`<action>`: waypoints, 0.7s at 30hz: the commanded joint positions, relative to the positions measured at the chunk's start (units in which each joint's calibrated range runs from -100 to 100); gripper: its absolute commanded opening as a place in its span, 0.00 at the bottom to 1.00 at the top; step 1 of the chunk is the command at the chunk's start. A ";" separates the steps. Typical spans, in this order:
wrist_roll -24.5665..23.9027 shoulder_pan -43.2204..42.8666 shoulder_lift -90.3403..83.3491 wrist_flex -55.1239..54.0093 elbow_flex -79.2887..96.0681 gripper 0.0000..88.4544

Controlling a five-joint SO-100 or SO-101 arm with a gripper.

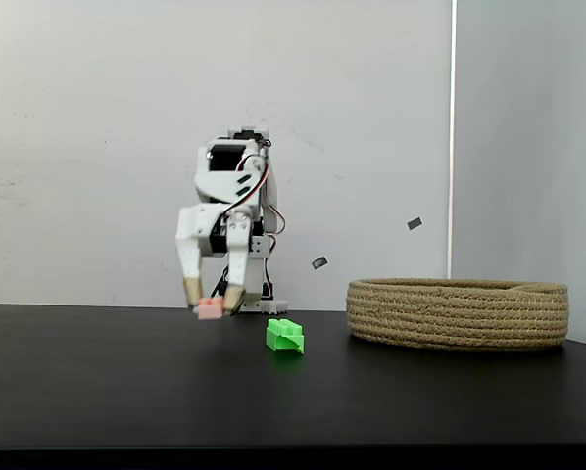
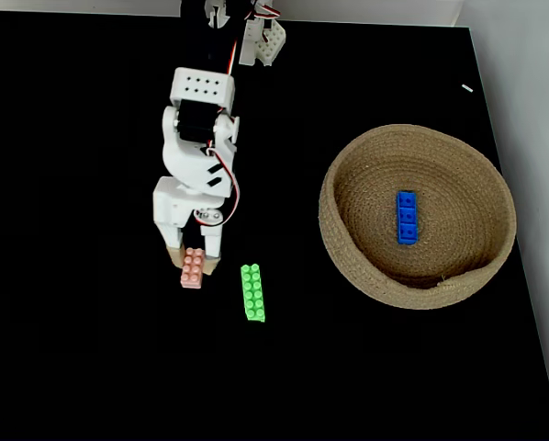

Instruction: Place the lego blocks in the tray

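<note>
My gripper (image 1: 212, 298) (image 2: 193, 263) points down at the left of the table and is shut on the salmon-pink lego block (image 1: 210, 308) (image 2: 193, 269), one fingertip on each side. The block hangs a little above the black tabletop. To its right, the green lego block (image 1: 285, 336) (image 2: 252, 292) lies loose on the table, apart from the fingers. The tray (image 1: 458, 315) (image 2: 348, 262), a round basket of coiled rope, sits at the right. In a fixed view from above, the blue lego block (image 2: 408, 217) lies inside it.
The arm's base (image 1: 269, 305) (image 2: 261, 41) stands at the table's back edge, against a white wall. The table's right edge (image 2: 504, 184) runs just past the tray. Bare black tabletop (image 2: 91, 349) stretches across the front and left.
</note>
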 commanded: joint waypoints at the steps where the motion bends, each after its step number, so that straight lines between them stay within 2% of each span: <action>1: -2.39 -6.69 -15.88 1.14 -3.66 0.00; 9: -4.35 -23.92 -26.37 -2.94 6.92 0.00; 14: -5.57 -30.44 -27.49 -6.35 14.13 0.01; 18: -4.79 -31.26 -27.49 -8.85 20.05 0.39; 21: -4.54 -30.27 -27.58 -8.94 20.78 0.48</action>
